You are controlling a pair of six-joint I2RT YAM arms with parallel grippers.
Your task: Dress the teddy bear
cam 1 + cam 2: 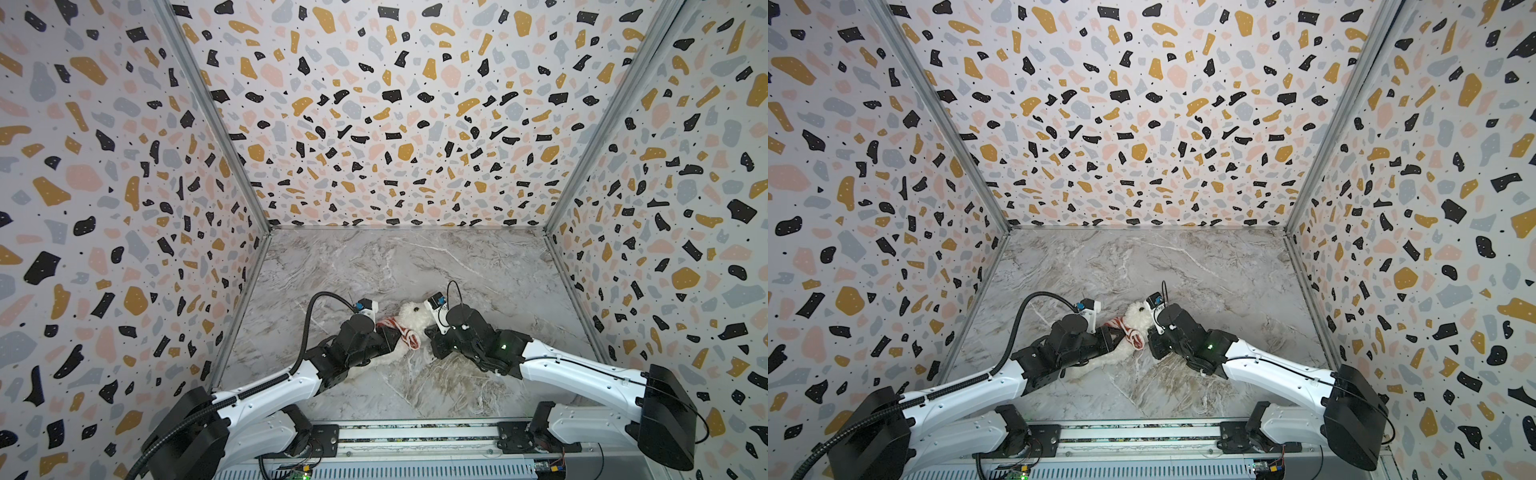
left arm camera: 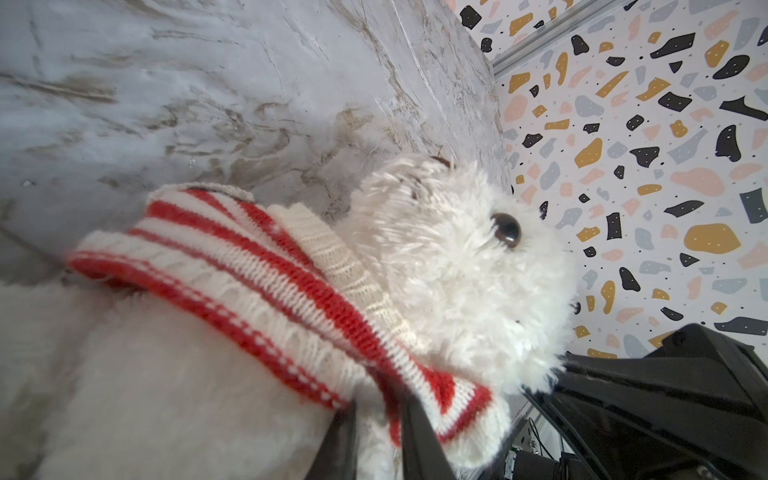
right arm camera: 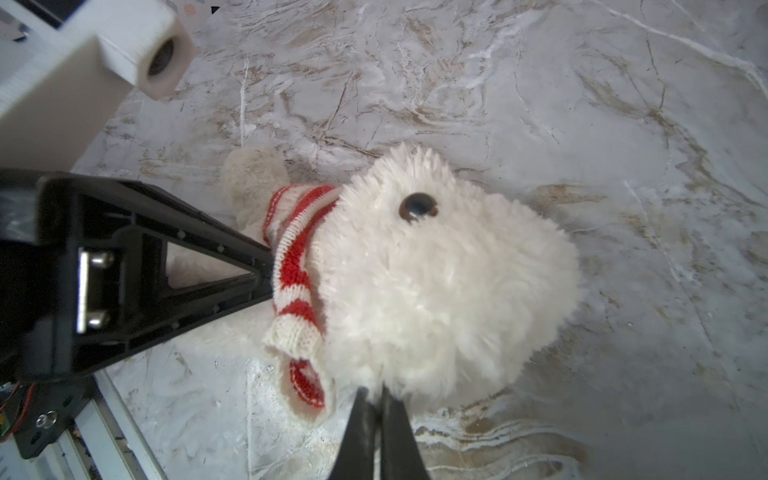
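Teddy bear (image 1: 412,315), cream-white and fluffy, lying near the middle of the marble table (image 1: 457,266) between two robot arms that reach in low from the near side. A red-and-white striped sweater (image 2: 257,266) is bunched in a ring around its neck, just below the head, and the body beneath it is bare. From this it seems the head is through and the sweater is not yet drawn down.

The left gripper (image 2: 376,415) has its jaws narrowed onto the sweater's lower edge, pinching the knit, likely to tug it down over the body. The right gripper (image 3: 374,401) has its jaws pressed together on a tuft of fur at the edge of the head, apparently to anchor the bear against that pull.

Both forearms lie nearly flat over the table, wrists angled inward so the two claws face each other across the bear.
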